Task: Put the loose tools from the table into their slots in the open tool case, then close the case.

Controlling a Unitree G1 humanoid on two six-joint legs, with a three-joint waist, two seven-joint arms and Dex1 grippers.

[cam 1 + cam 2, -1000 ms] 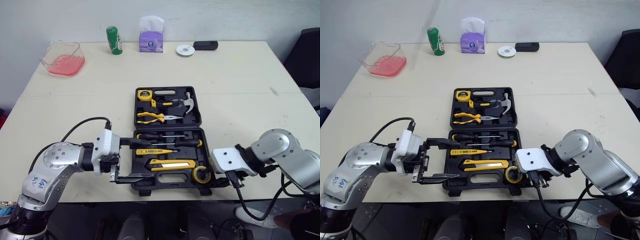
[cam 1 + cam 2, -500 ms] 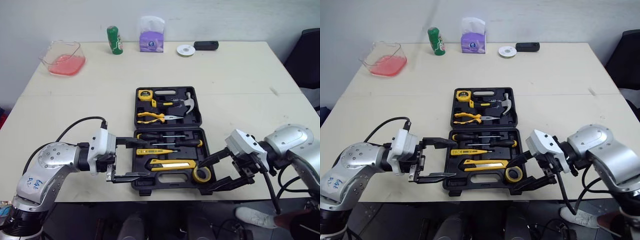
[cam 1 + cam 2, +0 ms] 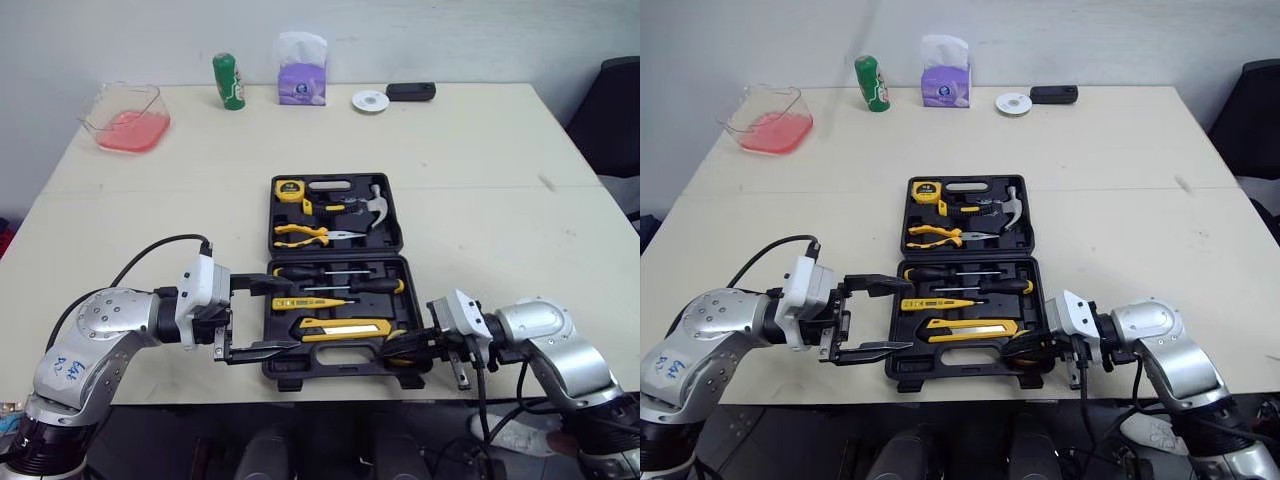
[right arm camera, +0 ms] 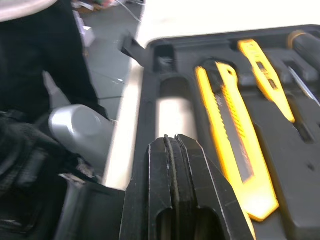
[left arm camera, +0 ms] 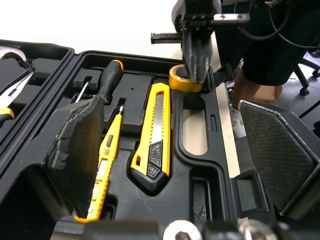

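The black tool case [image 3: 345, 373] lies open in the middle of the table. Its far half holds a tape measure [image 3: 289, 189], a hammer [image 3: 372, 205] and pliers [image 3: 305, 235]. The near half holds screwdrivers [image 3: 330, 272], a yellow tester [image 3: 300, 303], a yellow utility knife [image 3: 345, 328] and a yellow tape roll [image 5: 177, 80]. My right gripper [image 3: 395, 348] is shut, its fingers [image 4: 175, 150] pressed together with nothing between them, lying on the tape roll at the case's front right. My left gripper [image 3: 262, 317] stands open at the case's front left, its fingers above the case's edge.
Along the far edge of the table stand a clear container of red liquid [image 3: 125, 117], a green can [image 3: 229, 80], a purple tissue pack [image 3: 302, 68], a white disc [image 3: 371, 100] and a black device [image 3: 411, 91]. A black chair [image 3: 610, 110] stands at the right.
My right gripper, open on either side of the tape roll half a second ago, has shut at the case's front right corner. The left gripper has stayed put.
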